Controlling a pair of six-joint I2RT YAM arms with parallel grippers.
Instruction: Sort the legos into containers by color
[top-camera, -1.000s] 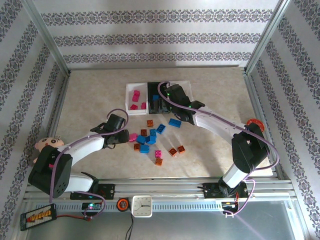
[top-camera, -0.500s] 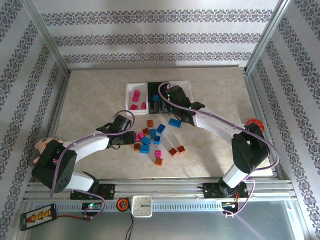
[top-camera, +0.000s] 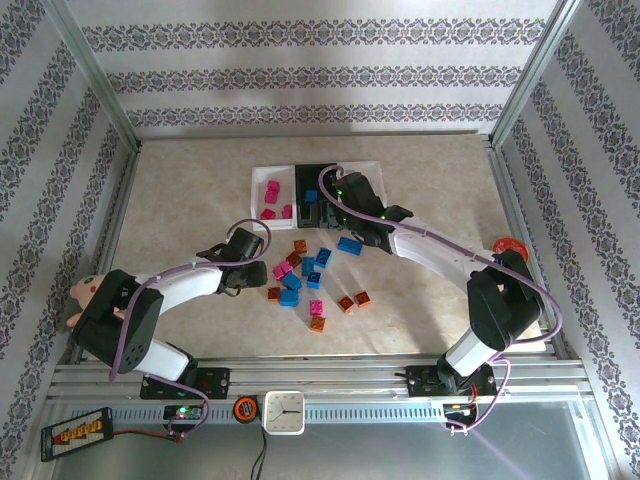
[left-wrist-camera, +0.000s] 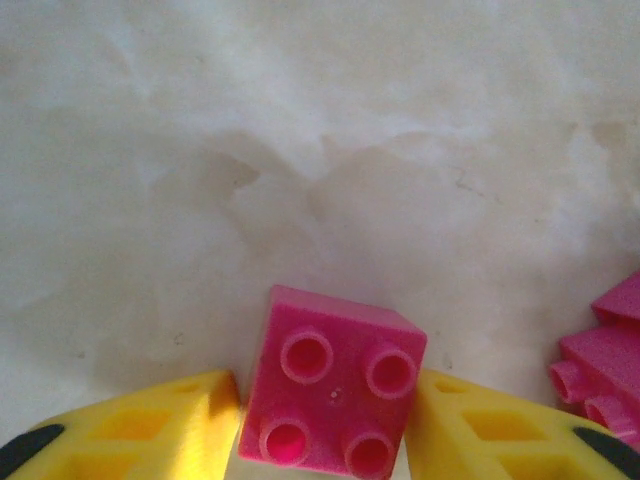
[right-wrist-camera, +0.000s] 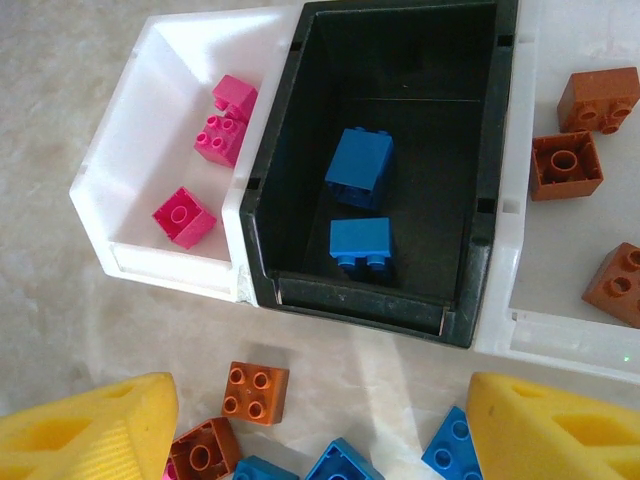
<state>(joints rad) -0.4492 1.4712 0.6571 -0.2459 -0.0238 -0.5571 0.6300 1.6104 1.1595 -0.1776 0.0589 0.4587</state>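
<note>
Top view: the left claw (top-camera: 270, 270) has advanced to the pile's 9 o'clock edge, onto a pink lego (top-camera: 282, 268). The left white container (top-camera: 258, 190) sits toward 12 o'clock. The right arm hides part of the black container (top-camera: 303, 172).

Left wrist: the claw is closing on that lego, so a pink pick begins. Its fingers are cropped at 6 o'clock, and I cannot tell whether the lego is lifted.

Right wrist: the right claw (right-wrist-camera: 320, 430) hangs released above the black container.

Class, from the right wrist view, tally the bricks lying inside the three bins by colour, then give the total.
Pink bricks in the left white bin: 3
Blue bricks in the black bin: 2
Orange-brown bricks in the right white bin: 3, on the part in view
Total: 8
</note>
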